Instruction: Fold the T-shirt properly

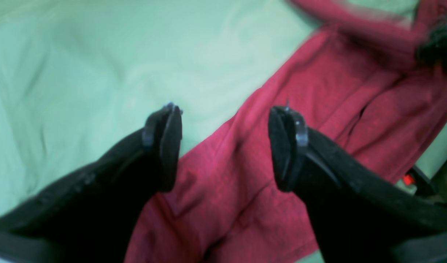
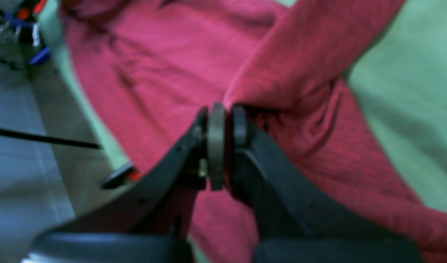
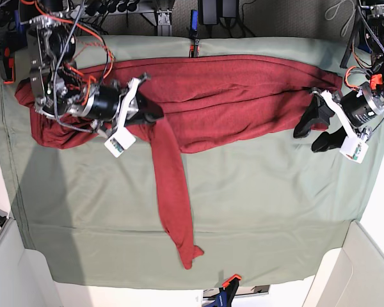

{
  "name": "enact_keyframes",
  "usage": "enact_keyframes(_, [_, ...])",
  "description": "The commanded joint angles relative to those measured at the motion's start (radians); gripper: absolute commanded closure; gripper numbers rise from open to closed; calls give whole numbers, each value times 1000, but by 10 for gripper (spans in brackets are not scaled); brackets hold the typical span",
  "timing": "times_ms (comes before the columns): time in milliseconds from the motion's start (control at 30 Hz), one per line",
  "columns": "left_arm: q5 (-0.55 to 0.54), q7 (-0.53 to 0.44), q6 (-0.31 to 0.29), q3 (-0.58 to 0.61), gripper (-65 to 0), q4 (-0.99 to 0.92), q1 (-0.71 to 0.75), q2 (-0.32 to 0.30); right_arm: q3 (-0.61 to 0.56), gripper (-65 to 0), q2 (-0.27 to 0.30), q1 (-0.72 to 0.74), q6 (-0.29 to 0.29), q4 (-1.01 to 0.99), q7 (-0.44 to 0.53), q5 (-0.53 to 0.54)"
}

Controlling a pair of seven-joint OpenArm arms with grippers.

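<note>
the table cloth (image 3: 256, 211), pale sage green and a little wrinkled, covers the whole table, and i use it as the landmark. along its far edge stand cables, clamps and other dark equipment, too small to tell apart. at its near edge, about the middle, an orange and black clamp (image 3: 227, 286) bites the cloth. beyond its left edge in the right wrist view there is grey floor and a thin black cable (image 2: 44, 138).

the t-shirt (image 3: 230, 96), dark red and plain, lies on the far half of the table cloth. its long axis runs side to side, parallel to the far edge, from near the left edge almost to the right edge of the base view. it is folded into a long band with soft creases. one sleeve (image 3: 173, 192) hangs away from this band and points toward the near edge, its cuff ending close to the clamp.

the right gripper (image 2: 223, 120) is clenched on a fold of the t-shirt where the sleeve starts; the fabric is pinched between the pads. nothing blocks it.

the left gripper (image 1: 225, 146) is released, its fingers (image 1: 287, 146) spread wide with nothing between them, just above the end of the t-shirt near the table cloth's right edge in the base view.
</note>
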Motion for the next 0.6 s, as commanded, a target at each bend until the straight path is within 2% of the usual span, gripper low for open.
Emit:
enact_keyframes(0, [-21,-25,-2,2,-402,13,-30,-14,2,0,1,-3,7,42,23,23])
enact_keyframes(167, [21,-29,-2,123,-402,1,-113,22,2,0,0,-99,7,113,19,50])
enact_keyframes(367, [124,-69,-2,309,-402,-121,-266,120,3,0,0,-137,6,131,17,25])
enact_keyframes(467, [156,-79,-2,382,-402,-203,-347,180,3,-248,0,-137,3,131,25,5])
enact_keyframes(500, [175,-85,-2,403,-402,-232,-375,202,5,-293,0,-135,3,131,29,2])
enact_keyframes(567, [211,-104,-2,442,-402,-293,-426,246,16,-308,0,-132,3,133,44,-14])
